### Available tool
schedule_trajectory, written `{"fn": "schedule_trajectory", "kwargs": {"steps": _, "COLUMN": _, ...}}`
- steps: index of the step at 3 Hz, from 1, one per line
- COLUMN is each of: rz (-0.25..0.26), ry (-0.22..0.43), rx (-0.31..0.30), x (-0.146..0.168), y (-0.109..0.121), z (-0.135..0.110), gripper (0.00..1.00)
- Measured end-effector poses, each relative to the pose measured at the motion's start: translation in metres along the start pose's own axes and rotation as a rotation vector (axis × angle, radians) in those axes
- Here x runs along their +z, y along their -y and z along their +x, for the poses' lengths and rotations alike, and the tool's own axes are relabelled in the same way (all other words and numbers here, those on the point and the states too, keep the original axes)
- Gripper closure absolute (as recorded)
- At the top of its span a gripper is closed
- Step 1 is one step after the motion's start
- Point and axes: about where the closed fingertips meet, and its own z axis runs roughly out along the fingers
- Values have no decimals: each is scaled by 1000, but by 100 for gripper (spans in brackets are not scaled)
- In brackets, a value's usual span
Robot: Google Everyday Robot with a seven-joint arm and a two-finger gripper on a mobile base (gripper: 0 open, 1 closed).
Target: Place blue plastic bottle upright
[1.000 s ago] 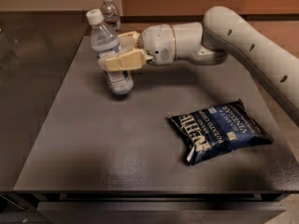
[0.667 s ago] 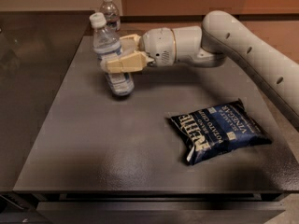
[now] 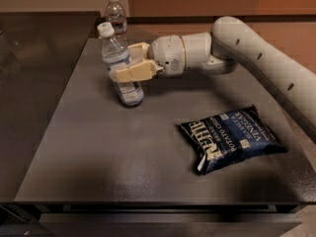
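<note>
Camera view: the only view, looking down across a dark grey flat bench (image 3: 98,157).
Task thing: the blue plastic bottle (image 3: 129,90), large and clear with a wide pale blue-and-white label and a white cap, was at the back left of the bench.
Bottle pose: tilted, with the cap leaning to the left and the base lower right; the base was at the bench surface, though whether it rested there could not be told.
Gripper (image 3: 122,61): cream-coloured, at the end of the white arm (image 3: 266,58) that reached in from the right.
Jaws: opening around the middle of the blue plastic bottle, one on its near side and one on its far side.
Change since a second ago: bottle and gripper had come down a little and shifted slightly to the right; the lean looked much the same.
Behind: a smaller clear bottle with a dark label (image 3: 114,11) stood upright past the bench's far edge, unmoved.
Right front: a dark blue crisp bag with white lettering (image 3: 232,137) lay flat, well apart from the gripper and in the same place as before.
</note>
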Motion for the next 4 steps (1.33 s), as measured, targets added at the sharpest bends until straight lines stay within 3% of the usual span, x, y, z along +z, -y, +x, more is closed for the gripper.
{"fn": "schedule_trajectory", "kwargs": {"steps": 2, "rz": 18, "ry": 38, "rx": 26, "x": -4, "y": 5, "z": 15, "gripper": 13}}
{"fn": "schedule_trajectory", "kwargs": {"steps": 3, "rz": 13, "ry": 56, "rx": 19, "x": -5, "y": 5, "z": 16, "gripper": 0}}
{"fn": "schedule_trajectory", "kwargs": {"steps": 4, "rz": 13, "ry": 56, "rx": 19, "x": -5, "y": 5, "z": 16, "gripper": 0}}
